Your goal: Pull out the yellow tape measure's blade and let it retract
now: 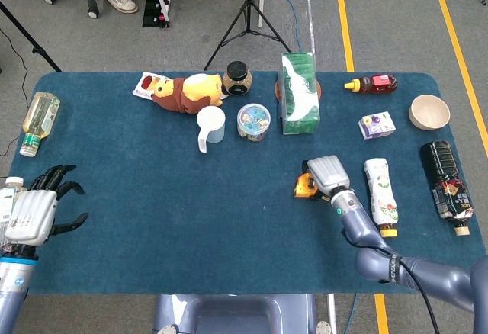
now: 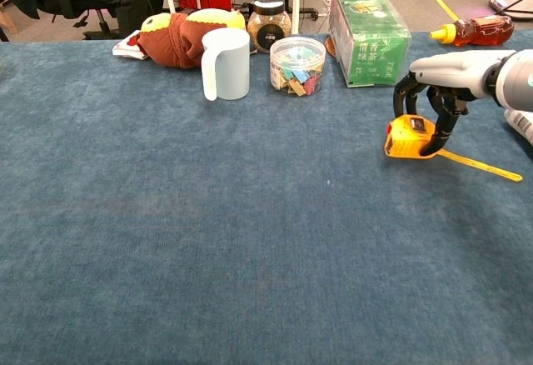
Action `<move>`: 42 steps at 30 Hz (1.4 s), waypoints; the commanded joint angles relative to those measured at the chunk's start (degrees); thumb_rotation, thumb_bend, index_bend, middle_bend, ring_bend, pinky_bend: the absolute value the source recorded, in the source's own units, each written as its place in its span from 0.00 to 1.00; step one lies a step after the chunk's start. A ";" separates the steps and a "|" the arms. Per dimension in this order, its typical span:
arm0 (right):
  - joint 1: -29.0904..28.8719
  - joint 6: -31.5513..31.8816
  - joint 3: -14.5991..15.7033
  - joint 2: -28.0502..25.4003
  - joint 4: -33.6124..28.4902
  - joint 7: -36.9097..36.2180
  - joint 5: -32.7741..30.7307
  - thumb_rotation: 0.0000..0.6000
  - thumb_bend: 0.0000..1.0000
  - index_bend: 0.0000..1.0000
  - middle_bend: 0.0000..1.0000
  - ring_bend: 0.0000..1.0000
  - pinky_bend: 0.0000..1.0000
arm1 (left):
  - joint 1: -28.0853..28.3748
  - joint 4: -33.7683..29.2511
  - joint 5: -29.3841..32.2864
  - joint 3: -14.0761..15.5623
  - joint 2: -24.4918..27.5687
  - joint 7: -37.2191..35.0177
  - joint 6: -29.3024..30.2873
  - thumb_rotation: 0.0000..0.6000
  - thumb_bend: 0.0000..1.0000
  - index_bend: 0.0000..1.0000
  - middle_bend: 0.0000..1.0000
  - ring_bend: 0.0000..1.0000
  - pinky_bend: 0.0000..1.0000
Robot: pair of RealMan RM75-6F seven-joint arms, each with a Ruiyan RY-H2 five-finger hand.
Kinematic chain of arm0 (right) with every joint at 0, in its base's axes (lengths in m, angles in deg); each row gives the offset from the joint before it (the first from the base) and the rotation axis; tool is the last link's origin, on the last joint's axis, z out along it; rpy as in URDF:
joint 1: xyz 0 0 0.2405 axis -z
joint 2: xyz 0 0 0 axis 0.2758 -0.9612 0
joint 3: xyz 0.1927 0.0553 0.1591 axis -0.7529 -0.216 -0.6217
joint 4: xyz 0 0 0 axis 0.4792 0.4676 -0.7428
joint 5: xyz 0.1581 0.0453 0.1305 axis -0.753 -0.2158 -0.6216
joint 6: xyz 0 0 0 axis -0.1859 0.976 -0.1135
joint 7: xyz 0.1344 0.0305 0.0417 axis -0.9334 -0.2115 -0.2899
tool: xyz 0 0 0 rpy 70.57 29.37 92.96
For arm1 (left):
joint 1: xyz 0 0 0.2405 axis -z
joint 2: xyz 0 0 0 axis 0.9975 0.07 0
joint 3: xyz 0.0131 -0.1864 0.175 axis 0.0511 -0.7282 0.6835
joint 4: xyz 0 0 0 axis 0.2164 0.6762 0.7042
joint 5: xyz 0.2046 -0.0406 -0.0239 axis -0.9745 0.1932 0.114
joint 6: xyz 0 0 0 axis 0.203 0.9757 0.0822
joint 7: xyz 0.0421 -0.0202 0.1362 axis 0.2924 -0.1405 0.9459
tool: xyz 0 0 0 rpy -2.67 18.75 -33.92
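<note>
The yellow tape measure (image 1: 306, 186) (image 2: 408, 137) lies on the blue table right of centre. Its yellow blade (image 2: 483, 165) is drawn out and lies flat on the cloth, running to the right. My right hand (image 1: 329, 172) (image 2: 445, 82) comes down on the case from above, and its dark fingers (image 2: 440, 127) curl around the case and grip it. My left hand (image 1: 34, 212) hovers at the table's left edge, far from the tape, with fingers spread and nothing in it. The chest view does not show it.
Behind the tape stands a green tea box (image 1: 299, 94) (image 2: 368, 23). A candy jar (image 2: 297, 65), white mug (image 2: 226, 63) and plush toy (image 1: 185, 92) sit at the back. A white bottle (image 1: 381, 195), dark bottle (image 1: 447, 185), small carton (image 1: 377, 125) and bowl (image 1: 429, 111) lie to the right.
</note>
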State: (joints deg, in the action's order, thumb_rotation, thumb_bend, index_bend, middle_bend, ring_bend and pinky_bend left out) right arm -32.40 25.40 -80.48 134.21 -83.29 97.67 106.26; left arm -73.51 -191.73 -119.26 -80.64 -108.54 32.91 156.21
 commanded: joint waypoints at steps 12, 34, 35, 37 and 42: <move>1.56 5.41 0.88 -2.49 -10.19 -1.70 3.94 1.00 0.29 0.65 0.68 0.75 0.73 | 4.59 -2.09 1.20 -1.95 -1.77 4.99 -3.90 1.00 0.19 0.44 0.20 0.14 0.20; 1.19 12.63 -0.53 0.32 -13.11 1.24 5.05 0.99 0.29 0.65 0.69 0.76 0.74 | 17.69 -5.06 11.07 -7.33 -9.69 18.40 -13.60 1.00 0.19 0.44 0.29 0.25 0.35; 1.07 13.02 -0.65 0.51 -13.42 1.70 4.90 1.00 0.29 0.65 0.69 0.76 0.74 | 18.62 -4.79 11.90 -7.72 -10.50 19.07 -14.03 1.00 0.19 0.44 0.29 0.26 0.36; 0.92 13.68 -0.98 0.82 -13.91 2.19 4.68 1.00 0.29 0.65 0.69 0.76 0.74 | 19.87 -4.29 13.04 -8.25 -11.86 19.98 -14.27 1.00 0.19 0.44 0.31 0.28 0.38; 0.54 15.20 -2.19 1.56 -14.94 2.84 3.94 1.00 0.29 0.65 0.69 0.76 0.74 | 22.84 -2.79 16.03 -9.41 -15.84 22.17 -13.88 1.00 0.18 0.45 0.35 0.34 0.42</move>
State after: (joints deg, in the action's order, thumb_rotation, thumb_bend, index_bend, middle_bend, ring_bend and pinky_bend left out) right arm -31.78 40.44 -82.49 135.64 -98.07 100.46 110.32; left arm -51.73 -195.20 -104.30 -89.46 -123.10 54.37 142.13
